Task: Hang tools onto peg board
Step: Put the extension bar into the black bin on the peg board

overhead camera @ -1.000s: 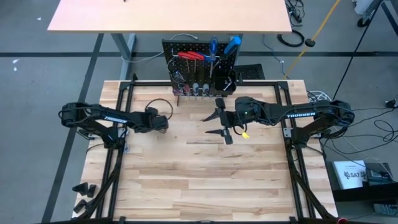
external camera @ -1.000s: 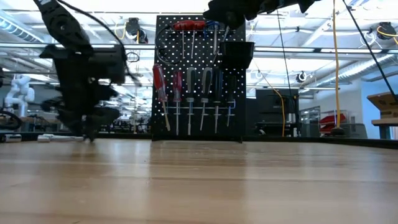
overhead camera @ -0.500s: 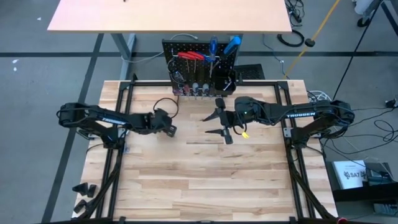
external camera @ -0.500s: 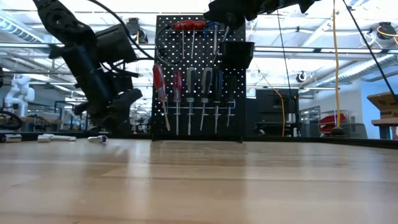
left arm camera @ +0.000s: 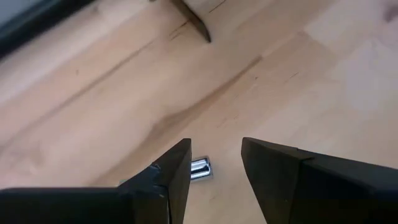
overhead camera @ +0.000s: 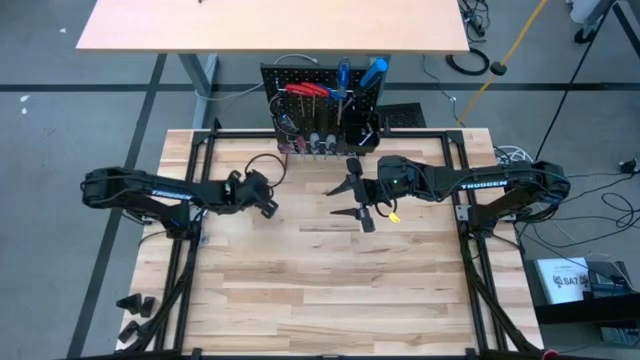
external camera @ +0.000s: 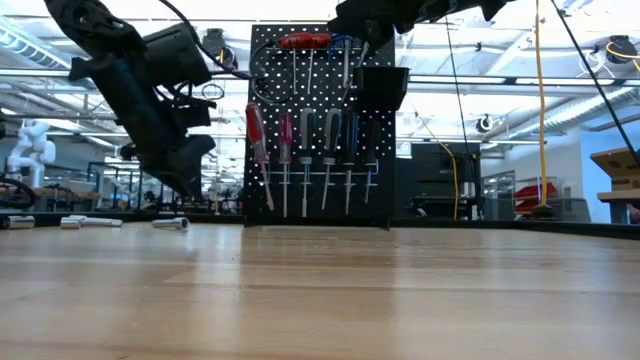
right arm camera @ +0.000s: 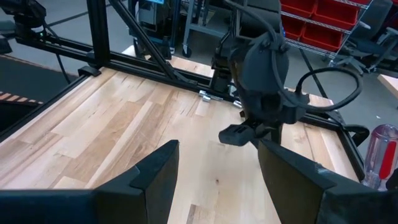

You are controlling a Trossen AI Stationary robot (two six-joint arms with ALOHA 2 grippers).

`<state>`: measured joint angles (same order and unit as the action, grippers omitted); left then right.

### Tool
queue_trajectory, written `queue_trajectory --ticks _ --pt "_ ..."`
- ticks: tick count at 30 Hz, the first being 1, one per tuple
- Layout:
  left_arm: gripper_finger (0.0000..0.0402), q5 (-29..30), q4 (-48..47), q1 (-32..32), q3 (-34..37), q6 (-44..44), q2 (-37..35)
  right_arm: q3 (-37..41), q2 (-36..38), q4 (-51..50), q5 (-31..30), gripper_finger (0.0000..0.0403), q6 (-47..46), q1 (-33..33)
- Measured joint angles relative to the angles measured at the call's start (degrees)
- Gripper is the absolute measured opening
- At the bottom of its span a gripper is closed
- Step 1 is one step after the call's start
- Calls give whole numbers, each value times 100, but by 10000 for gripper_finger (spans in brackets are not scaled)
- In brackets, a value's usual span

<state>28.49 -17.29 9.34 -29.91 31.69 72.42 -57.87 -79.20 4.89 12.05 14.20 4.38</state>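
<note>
My left jaws [left arm camera: 214,171] stood apart with nothing between them. Through the left wrist camera I saw bare wood in the gap and a small silver metal piece [left arm camera: 199,168] lying on the surface just beside one finger [left arm camera: 171,177], partly hidden by it. Only that view caught the piece so close. From overhead I could not make it out at all: there the left jaws [overhead camera: 262,195] simply sat over the left half of the wooden surface [overhead camera: 330,290], pointing toward the middle. The low camera added that these jaws [external camera: 185,165] hung tilted above the wood, not touching it, with a silver piece [external camera: 170,224] lying beneath them and more silver pieces [external camera: 85,222] farther off along the far edge.

My right jaws [right arm camera: 214,168] were also spread wide and empty. Their own camera looked across the surface at the left arm's head and cable loop. The overhead view placed the right jaws [overhead camera: 355,198] near the middle of the surface, in front of the peg board [overhead camera: 275,75].

The peg board stood upright at the far edge. Only the low view showed its face [external camera: 262,60] properly: red-handled hex keys [external camera: 303,42] at the top, a row of screwdrivers [external camera: 305,160] hanging below, and the square black bin [external camera: 382,88] on its right side. The right wrist camera caught one red-handled screwdriver [right arm camera: 379,155] at the frame's edge.
</note>
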Motion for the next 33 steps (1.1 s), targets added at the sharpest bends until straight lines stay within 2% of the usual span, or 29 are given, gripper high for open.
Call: queue_trajectory --ticks 4,13,15,21,28,33 --pt "150 2 25 0 0 -1050 -96 0 0 0 0 212 0 0" --pt "150 2 -4 4 0 -4150 -98 0 0 2 0 212 0 0" --pt "150 2 -17 22 0 -4573 -98 0 0 0 0 212 5 0" --pt "150 -181 -52 367 0 -5016 -98 0 0 0 0 212 17 0" --pt "150 -1541 -402 1076 -2 -5079 -98 0 0 0 2 212 20 0" --pt "150 -1960 -590 1492 -2 -5559 -97 0 0 -2 2 212 30 0"
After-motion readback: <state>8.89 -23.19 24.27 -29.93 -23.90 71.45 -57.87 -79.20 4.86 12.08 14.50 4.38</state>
